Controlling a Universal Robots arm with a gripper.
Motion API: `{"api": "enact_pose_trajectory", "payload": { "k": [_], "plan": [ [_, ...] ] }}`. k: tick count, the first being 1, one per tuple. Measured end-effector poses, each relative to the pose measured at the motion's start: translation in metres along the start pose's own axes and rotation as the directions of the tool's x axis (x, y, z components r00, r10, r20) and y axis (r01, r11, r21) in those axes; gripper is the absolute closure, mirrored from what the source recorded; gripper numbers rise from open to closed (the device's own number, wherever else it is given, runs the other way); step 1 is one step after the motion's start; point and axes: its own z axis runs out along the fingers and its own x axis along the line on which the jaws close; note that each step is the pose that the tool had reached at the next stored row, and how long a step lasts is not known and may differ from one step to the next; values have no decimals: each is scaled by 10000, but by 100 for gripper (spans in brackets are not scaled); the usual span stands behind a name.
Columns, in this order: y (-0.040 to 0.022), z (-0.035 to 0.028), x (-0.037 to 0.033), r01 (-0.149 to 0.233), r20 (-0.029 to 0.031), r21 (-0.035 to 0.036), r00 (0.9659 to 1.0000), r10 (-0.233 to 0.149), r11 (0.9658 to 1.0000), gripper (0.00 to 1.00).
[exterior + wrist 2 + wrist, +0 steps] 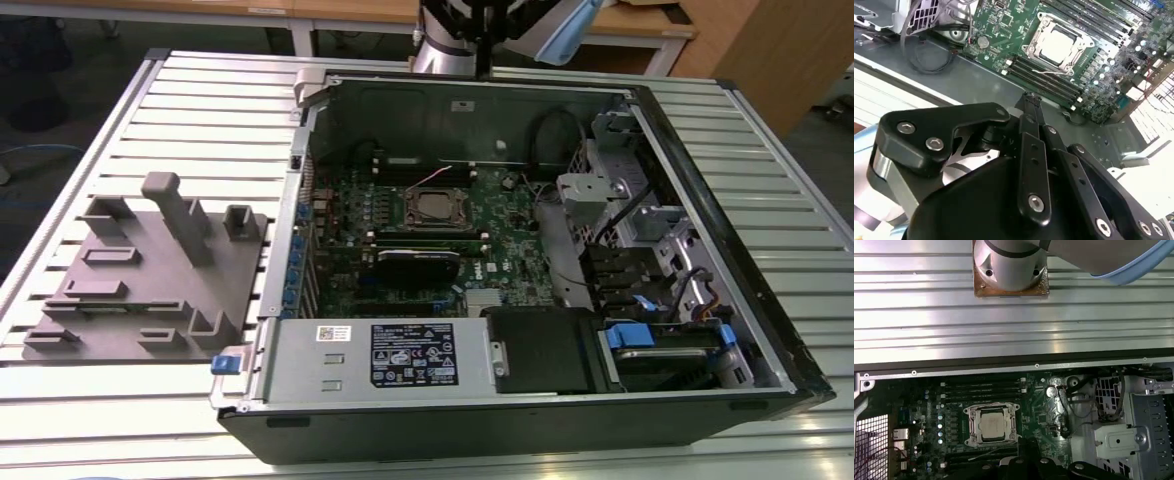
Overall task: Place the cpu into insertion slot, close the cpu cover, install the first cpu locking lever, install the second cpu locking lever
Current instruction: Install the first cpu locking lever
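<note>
Hovering over the open computer case [310, 150], my gripper [1028, 100] is empty: the black fingers [1031, 150] taper to tips pressed narrow together, nothing between them. The cpu [1056, 45] lies flat in the insertion slot [412, 208] on the green board [350, 215], its dull silver top facing up. The cpu cover [972, 427] sits down around it, the chip showing through the window. The chip is well apart from my fingertips, no contact. In the second wrist view, long black memory slots [1046, 80] run between my tips and the slot. A thin wire lever [994, 454] lies along the slot's edge nearest my fingers; whether it is latched I cannot tell. The case stands on a ribbed metal table [200, 90], with a grey fixture block [147, 270] beside it on the exterior view's left.
</note>
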Motion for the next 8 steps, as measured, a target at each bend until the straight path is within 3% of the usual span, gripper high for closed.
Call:
{"api": "enact_pose_trajectory", "payload": {
  "k": [1,3,4,8],
  "plan": [
    [-9,76,10,-5,-1,2,10000,5,10000,90],
    [4,-35,4,-14,3,14,10000,14,10000,90],
    [7,-57,2,-13,6,10,10000,13,10000,90],
    [7,-62,-1,-16,-7,1,10000,16,10000,90]
  ]
}}
